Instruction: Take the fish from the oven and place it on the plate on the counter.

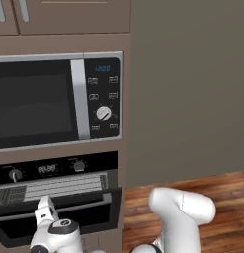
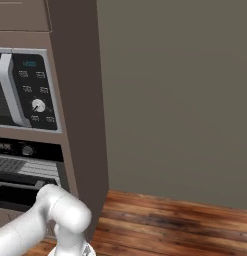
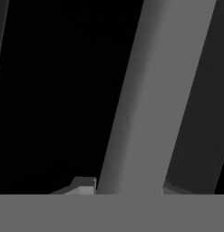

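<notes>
The oven (image 1: 54, 197) sits in a brown cabinet column, directly under the microwave (image 1: 57, 101). Its door (image 1: 59, 217) hangs partly open below the control strip, and a grey wire rack (image 1: 54, 187) shows in the gap just above the door. Right of the oven, a wooden floor (image 2: 170, 225) runs along the foot of a plain grey wall (image 2: 175, 100).

White arm bent low and reaching forward-left, elbow raised, gripper (image 3: 127, 188) fingers set either side of a bar, barely visible
</notes>
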You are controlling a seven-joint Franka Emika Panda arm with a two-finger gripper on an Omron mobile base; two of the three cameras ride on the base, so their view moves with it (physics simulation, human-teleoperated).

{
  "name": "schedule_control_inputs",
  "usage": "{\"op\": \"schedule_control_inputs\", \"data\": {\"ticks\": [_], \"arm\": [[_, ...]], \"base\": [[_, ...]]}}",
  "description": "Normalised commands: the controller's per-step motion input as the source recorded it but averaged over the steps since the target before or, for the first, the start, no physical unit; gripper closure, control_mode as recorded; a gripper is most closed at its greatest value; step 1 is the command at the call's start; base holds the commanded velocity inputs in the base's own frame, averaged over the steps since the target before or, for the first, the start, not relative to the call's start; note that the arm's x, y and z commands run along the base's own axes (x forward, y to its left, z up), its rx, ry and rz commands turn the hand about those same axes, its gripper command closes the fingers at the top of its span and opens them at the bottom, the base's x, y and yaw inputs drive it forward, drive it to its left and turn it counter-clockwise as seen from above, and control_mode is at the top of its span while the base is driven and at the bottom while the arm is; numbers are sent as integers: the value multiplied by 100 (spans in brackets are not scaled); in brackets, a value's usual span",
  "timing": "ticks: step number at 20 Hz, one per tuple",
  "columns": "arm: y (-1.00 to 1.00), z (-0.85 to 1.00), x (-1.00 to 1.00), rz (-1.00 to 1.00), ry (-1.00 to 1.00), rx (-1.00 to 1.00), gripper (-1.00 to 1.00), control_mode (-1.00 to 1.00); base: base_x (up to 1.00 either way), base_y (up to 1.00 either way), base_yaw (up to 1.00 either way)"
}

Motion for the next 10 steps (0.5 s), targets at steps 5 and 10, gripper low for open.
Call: {"op": "schedule_control_inputs", "data": {"ticks": [5, 10], "arm": [[0, -69, -91, 0, 13, 3, 100, -100], [0, -85, -72, 0, 16, 0, 100, -100]], "base": [[0, 0, 0], [0, 0, 0]]}}
